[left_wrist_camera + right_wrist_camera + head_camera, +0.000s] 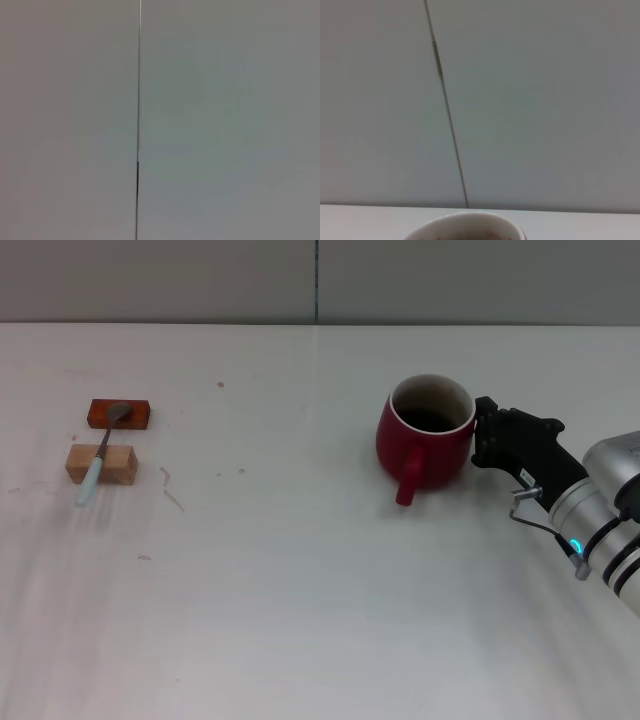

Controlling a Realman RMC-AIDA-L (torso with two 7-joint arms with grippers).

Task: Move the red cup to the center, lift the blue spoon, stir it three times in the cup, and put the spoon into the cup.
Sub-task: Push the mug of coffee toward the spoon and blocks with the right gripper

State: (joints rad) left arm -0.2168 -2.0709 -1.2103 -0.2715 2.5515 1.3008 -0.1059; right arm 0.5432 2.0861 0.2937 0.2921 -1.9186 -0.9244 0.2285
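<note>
Still early in the task. Cup (426, 436) stood upright on the table (320, 620), right of centre and toward the far edge, handle facing the near edge; its rim (465, 227) just showed in the right wrist view. Right gripper (487, 435) was against the cup's right side; whether its fingers were apart or clamped on the wall could not be told. Judged: centring of the cup not finished. Spoon (103, 453) lay untouched near the left edge, bowl on a red block (119, 414), handle across a wooden block (101, 464). Lifting, three stirs and placing in the cup all remained. Left gripper was out of view; its wrist camera showed only wall.
</note>
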